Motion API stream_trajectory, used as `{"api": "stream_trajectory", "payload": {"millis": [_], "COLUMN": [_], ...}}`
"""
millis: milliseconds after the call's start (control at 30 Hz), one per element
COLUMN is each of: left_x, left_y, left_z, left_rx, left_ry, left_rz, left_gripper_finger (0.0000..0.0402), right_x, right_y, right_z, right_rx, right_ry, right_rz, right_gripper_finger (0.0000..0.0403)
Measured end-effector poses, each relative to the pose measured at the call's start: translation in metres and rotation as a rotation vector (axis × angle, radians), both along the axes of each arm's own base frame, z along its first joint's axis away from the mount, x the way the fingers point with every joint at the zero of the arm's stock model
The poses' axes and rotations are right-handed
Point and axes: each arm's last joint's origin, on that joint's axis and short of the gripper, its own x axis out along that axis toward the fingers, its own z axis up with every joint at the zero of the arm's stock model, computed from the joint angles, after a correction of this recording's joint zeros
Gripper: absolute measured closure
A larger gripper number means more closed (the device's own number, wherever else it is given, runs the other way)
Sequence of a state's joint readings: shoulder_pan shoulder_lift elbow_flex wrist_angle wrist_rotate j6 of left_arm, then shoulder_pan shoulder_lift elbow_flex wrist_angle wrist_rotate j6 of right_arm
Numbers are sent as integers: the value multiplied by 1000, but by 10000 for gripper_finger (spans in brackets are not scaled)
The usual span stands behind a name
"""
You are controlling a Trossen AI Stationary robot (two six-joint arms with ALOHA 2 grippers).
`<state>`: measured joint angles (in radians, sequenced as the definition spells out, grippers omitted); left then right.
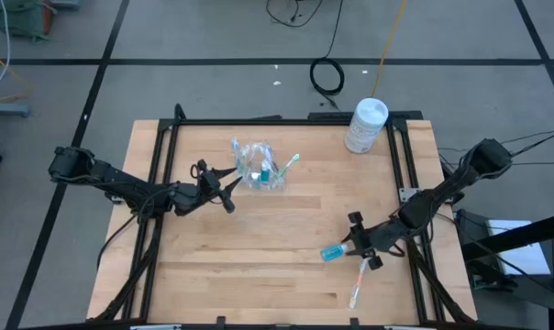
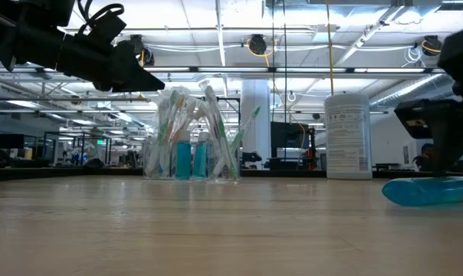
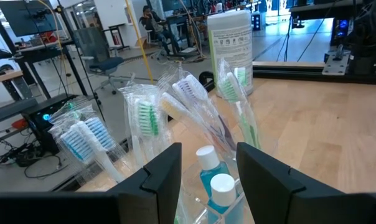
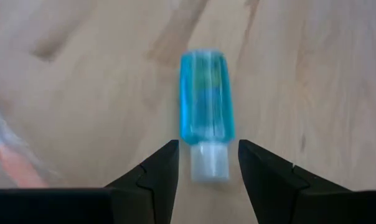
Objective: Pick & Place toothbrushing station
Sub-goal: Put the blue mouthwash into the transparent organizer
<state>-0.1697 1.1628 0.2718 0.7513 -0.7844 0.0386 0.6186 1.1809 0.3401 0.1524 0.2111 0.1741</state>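
High view: we see the clear cup (image 1: 259, 167) of toothbrushes (image 1: 289, 163) on the far-left part of the table (image 1: 259, 275), left gripper (image 1: 229, 181) just beside it, fingers apart. White canister (image 1: 366, 125) stands at the far edge, well apart. Right gripper (image 1: 353, 247) sits near the right edge at a small bottle of blue liquid; a loose toothbrush (image 1: 359, 286) lies beside it.

Low view: we see the cup upright and the bottle lying flat; canister label unreadable.

Left wrist: we see open fingers (image 3: 160, 177) flanking bottle caps in the cup.

Right wrist: we see fingers (image 4: 157, 171) apart, astride the bottle's white cap, not clamped.
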Motion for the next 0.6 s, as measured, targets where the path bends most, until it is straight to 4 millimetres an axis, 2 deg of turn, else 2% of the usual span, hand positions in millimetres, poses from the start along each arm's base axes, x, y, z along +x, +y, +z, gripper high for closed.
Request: {"api": "stream_trajectory", "payload": {"millis": [367, 600], "left_x": [0, 0], "left_y": [0, 0], "left_z": [0, 0], "left_rx": [-11, -9], "left_ry": [-7, -6], "left_rz": [1, 1], "left_gripper_finger": [245, 245], "right_x": [10, 12], "right_y": [6, 7], "right_z": [-23, -26], "right_rx": [-19, -64], "right_ry": [49, 24], "right_rz": [-23, 33], "right_gripper_finger": [245, 289]}}
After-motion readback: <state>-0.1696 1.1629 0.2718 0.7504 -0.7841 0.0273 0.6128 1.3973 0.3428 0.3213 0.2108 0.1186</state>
